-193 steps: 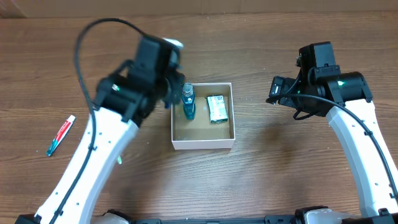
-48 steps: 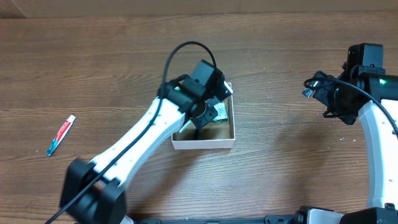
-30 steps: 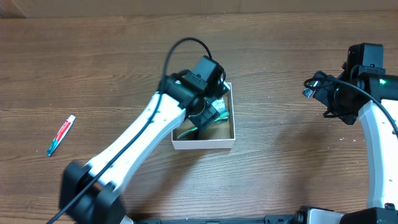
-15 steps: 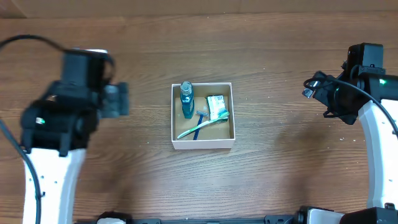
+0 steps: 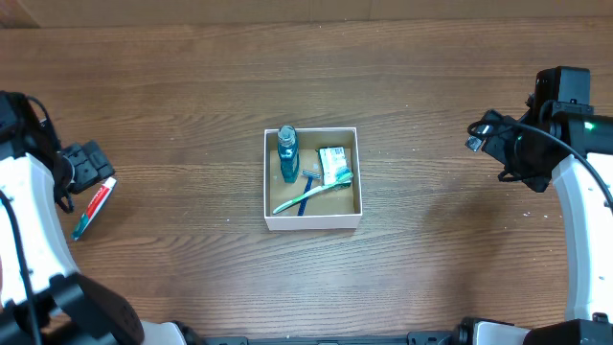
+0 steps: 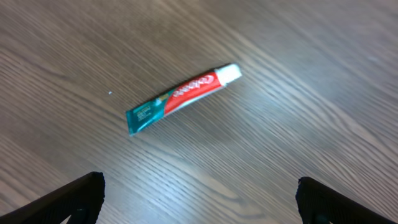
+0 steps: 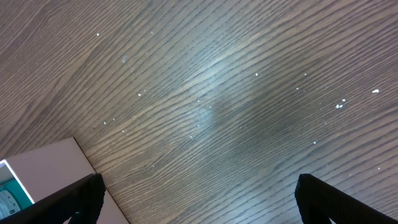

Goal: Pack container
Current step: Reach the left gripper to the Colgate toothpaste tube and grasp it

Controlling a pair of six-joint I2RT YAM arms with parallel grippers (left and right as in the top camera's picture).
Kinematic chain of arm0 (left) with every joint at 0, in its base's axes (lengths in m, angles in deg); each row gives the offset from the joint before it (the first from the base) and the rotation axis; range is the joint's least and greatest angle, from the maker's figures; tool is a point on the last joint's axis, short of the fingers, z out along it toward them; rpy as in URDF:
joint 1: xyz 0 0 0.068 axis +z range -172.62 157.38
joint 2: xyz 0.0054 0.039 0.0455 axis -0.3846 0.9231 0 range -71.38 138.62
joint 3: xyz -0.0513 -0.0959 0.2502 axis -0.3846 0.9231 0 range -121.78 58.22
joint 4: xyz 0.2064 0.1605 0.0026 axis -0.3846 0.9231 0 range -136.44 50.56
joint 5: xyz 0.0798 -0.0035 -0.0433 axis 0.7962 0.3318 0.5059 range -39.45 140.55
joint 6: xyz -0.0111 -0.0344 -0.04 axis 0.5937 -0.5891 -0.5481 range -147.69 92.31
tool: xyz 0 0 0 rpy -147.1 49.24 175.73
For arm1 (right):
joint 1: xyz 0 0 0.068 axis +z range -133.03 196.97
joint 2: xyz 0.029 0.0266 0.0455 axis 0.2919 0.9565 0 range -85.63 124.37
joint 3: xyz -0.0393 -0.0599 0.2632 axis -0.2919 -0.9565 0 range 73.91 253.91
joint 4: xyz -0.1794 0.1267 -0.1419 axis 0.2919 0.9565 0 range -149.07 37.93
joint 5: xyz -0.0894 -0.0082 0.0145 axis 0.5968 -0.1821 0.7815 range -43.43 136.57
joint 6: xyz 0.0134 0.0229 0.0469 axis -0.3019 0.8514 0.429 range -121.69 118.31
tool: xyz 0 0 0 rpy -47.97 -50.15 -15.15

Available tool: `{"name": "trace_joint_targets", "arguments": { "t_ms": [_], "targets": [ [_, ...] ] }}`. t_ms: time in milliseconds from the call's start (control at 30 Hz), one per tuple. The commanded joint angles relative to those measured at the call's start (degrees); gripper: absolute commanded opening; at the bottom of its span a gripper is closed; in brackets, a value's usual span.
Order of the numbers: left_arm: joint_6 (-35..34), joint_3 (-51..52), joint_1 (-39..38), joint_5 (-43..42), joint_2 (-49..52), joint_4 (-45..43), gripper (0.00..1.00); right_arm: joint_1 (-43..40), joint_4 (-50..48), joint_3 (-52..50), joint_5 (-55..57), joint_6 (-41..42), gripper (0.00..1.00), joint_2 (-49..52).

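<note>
The container (image 5: 312,222), a shallow white-walled box with a brown floor, sits mid-table. Inside lie a blue bottle (image 5: 288,153), a green-and-white packet (image 5: 333,165), a blue razor (image 5: 306,181) and a green toothbrush (image 5: 313,195). A red, white and teal toothpaste tube (image 5: 94,207) lies on the wood at the far left. My left gripper (image 5: 84,165) hovers well above that tube (image 6: 183,97), open and empty (image 6: 199,196). My right gripper (image 5: 484,134) hangs open and empty to the right of the container, over bare wood (image 7: 199,196).
The container's near corner (image 7: 50,165) shows at the lower left of the right wrist view. The table is brown wood grain throughout, with the left arm (image 5: 24,220) along the left edge and the right arm (image 5: 575,211) along the right edge.
My left arm has pulled out of the container and swung to the far left above the toothpaste tube, its jaws opening. The toothbrush now lies in the container. The right arm has shifted a little to the right.
</note>
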Motion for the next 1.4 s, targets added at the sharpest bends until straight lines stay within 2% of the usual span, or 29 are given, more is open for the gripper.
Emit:
{"name": "trace_joint_targets", "arguments": {
  "t_ms": [0,367,567,933,1267,1333,1367],
  "targets": [
    [3.17,0.31,2.67,-2.23,4.76,-2.19,1.00,0.09,-0.26,-0.02,-0.31,-0.39,1.00,-0.59],
    [5.49,0.31,3.15,-1.90,18.75,-5.07,1.00,0.09,-0.28,-0.02,-0.31,-0.61,1.00,-0.59],
    [5.51,0.31,3.19,-0.96,23.12,-6.25,1.00,0.09,-0.31,-0.02,-0.28,-0.61,1.00,-0.59],
    [7.02,0.39,3.19,-0.31,24.02,-10.45,1.00,0.09,-0.37,-0.02,-0.26,-0.83,1.00,-0.59],
    [7.41,4.85,3.19,-0.37,24.65,-13.42,1.00,0.09,-0.50,-0.02,-0.26,-0.83,1.00,-0.59],
    [7.39,4.96,3.19,-0.42,24.63,-13.05,0.95,0.09,-0.50,-0.02,-0.26,-0.83,1.00,-0.59],
    [7.39,4.96,3.17,-0.92,24.65,-12.74,0.89,0.09,-0.50,-0.02,-0.26,-0.83,1.00,-0.59]
  ]
}}
